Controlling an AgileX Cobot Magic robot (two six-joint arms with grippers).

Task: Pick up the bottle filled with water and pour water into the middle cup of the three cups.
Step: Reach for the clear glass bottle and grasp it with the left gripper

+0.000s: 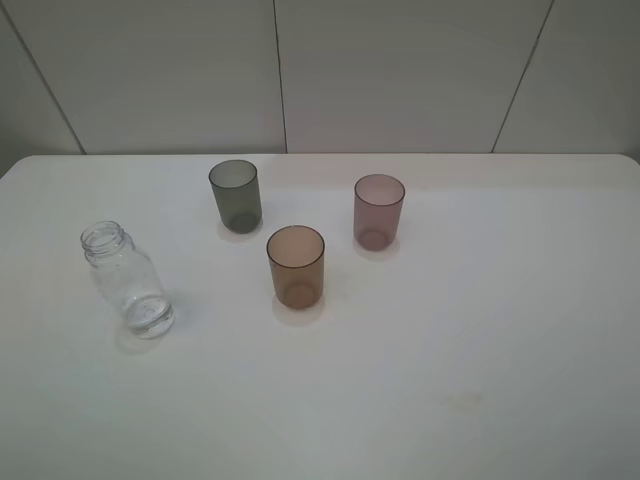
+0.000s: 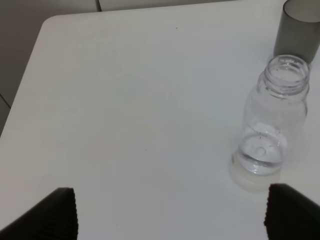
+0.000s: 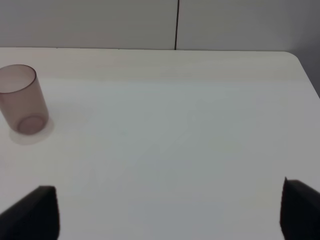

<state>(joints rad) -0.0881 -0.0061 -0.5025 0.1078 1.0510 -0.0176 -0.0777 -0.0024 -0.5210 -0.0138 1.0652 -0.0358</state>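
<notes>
Since the bottle (image 1: pixel 127 280) holds only a shallow pool of water (image 2: pixel 257 155), we judge it light, smooth and liable to slip, so we would grip its mid-body below the shoulders. Clear, uncapped, wide-necked, it stands left of the amber middle cup (image 1: pixel 296 266), well apart. Our left gripper (image 2: pixel 172 215) and right gripper (image 3: pixel 170 212) gape wide, empty.

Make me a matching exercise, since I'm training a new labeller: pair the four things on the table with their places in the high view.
1. bottle
2. dark grey cup
3. amber cup
4. pinkish cup

a. farthest right
b. front cup of the three
c. farthest left of all
d. leftmost cup

Pairs: 1-c, 2-d, 3-b, 4-a
</notes>
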